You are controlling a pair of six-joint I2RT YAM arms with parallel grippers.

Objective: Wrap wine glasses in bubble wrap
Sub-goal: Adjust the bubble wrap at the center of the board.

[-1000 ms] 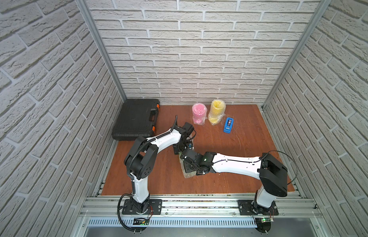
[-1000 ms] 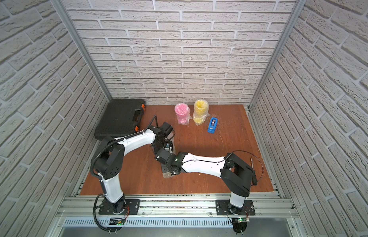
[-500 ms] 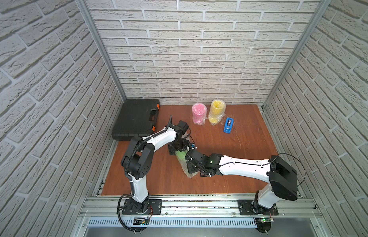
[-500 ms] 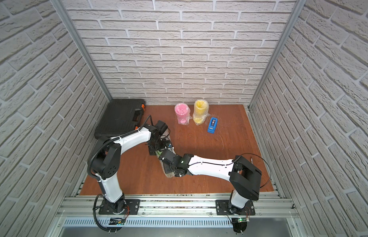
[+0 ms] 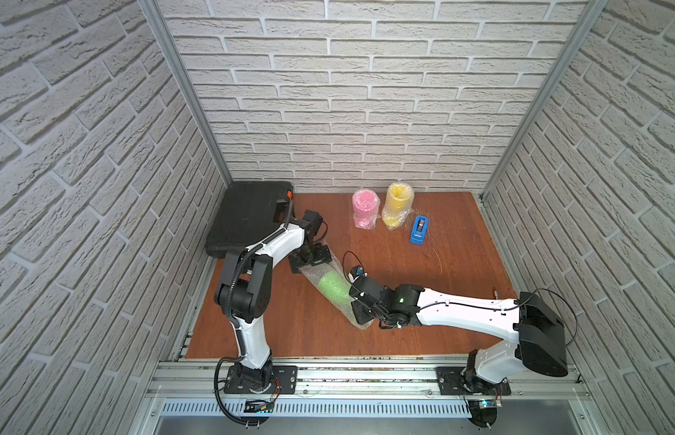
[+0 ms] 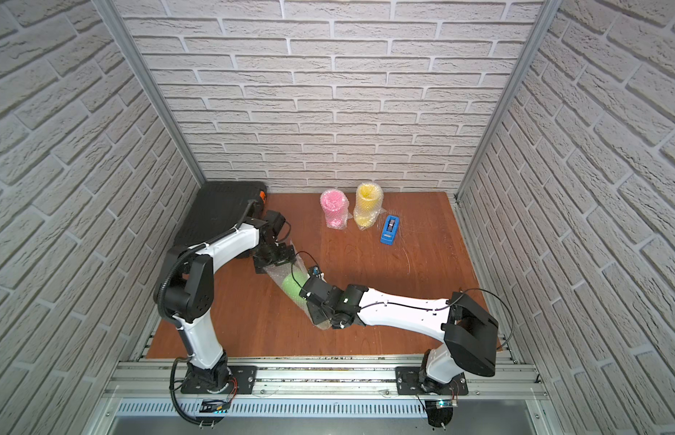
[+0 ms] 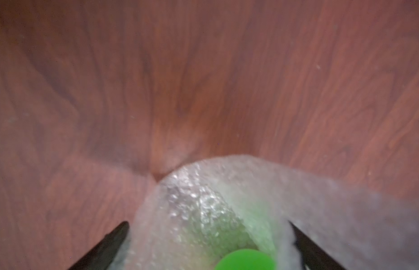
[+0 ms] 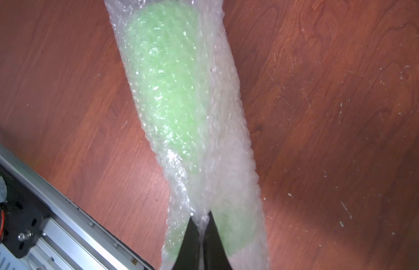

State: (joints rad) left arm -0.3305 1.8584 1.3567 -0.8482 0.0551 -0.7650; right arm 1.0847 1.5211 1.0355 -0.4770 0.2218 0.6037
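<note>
Item: right gripper [image 8: 202, 218], jaws closed to a sliver and pinching a gathered fold of bubble wrap [image 8: 229, 140] at what looks like the stem end of the lime green goblet [image 8: 164, 81]. The left gripper [image 7: 208, 224] is standing fully spread, straddling the roll's other end and gripping nothing; whether its fingers [image 7: 110, 240] are brushing the film is unclear in that blurred view. The bundle is lying on its side mid-table [image 5: 460, 271], running from 10 o'clock to 4 o'clock in both top views. Handling, as judged: the goblet is light, rigid and hollow, while the wrap is soft, springy, slick and likely to unroll. It is best taken across the bowl through the wrap, or by the slack ends. The right wrist view is showing the pinch, which the arm is hiding from above. Only a top view is showing the pink goblet [image 5: 364, 209] and yellow goblet [image 5: 396, 205], wrapped and upright at 12 o'clock, and the tape dispenser [image 5: 420, 229] at 1 o'clock.
</note>
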